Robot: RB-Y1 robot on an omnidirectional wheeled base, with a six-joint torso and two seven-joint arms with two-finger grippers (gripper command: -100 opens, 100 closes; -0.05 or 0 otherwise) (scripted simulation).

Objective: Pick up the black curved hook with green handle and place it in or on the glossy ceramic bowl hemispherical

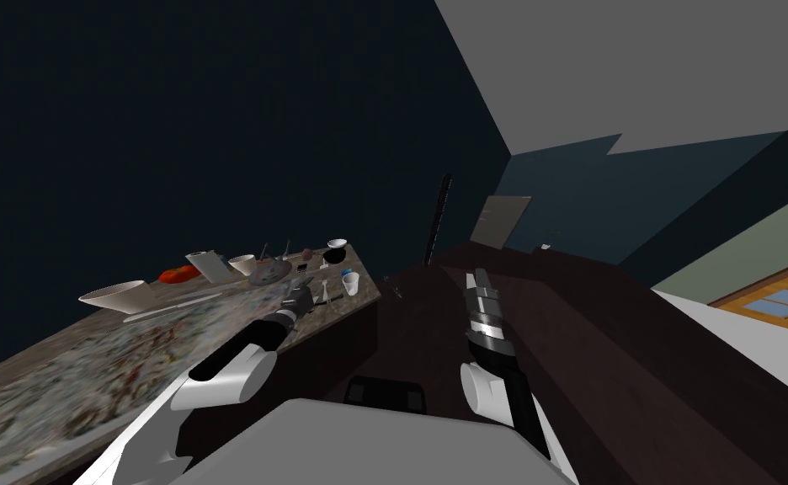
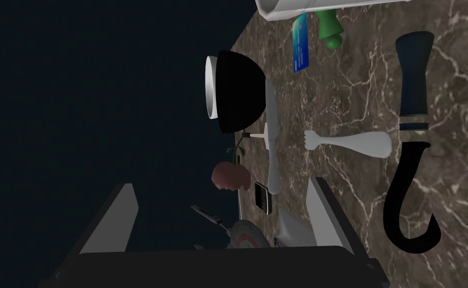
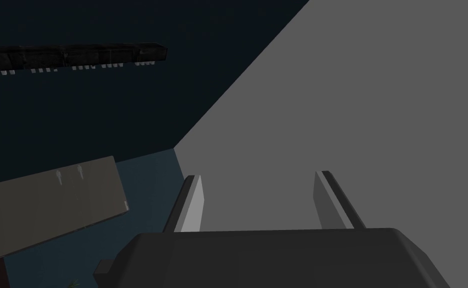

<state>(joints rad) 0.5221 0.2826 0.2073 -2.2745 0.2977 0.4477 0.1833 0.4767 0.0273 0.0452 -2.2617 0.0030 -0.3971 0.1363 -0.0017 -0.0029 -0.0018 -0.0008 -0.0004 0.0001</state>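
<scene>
On the marbled brown counter (image 2: 358,90) lies a black curved hook (image 2: 409,210) with a dark blue handle (image 2: 414,82), outside my left gripper's finger (image 2: 323,210). The black bowl (image 2: 235,92), with a white bowl behind it, stands further off near the counter's edge, also seen small in the head view (image 1: 337,245). My left gripper (image 2: 222,182) (image 1: 300,295) hovers open over the counter with nothing held. My right gripper (image 1: 478,282) (image 3: 258,175) is raised over the dark floor, open and empty.
Between the hook and the bowl lie a white fork (image 2: 350,142) and a knife (image 2: 272,140). A pink flower (image 2: 230,176), a black phone (image 2: 262,197), a blue card (image 2: 301,45) and a green piece (image 2: 330,30) are nearby. A wide white bowl (image 1: 114,296) stands further left.
</scene>
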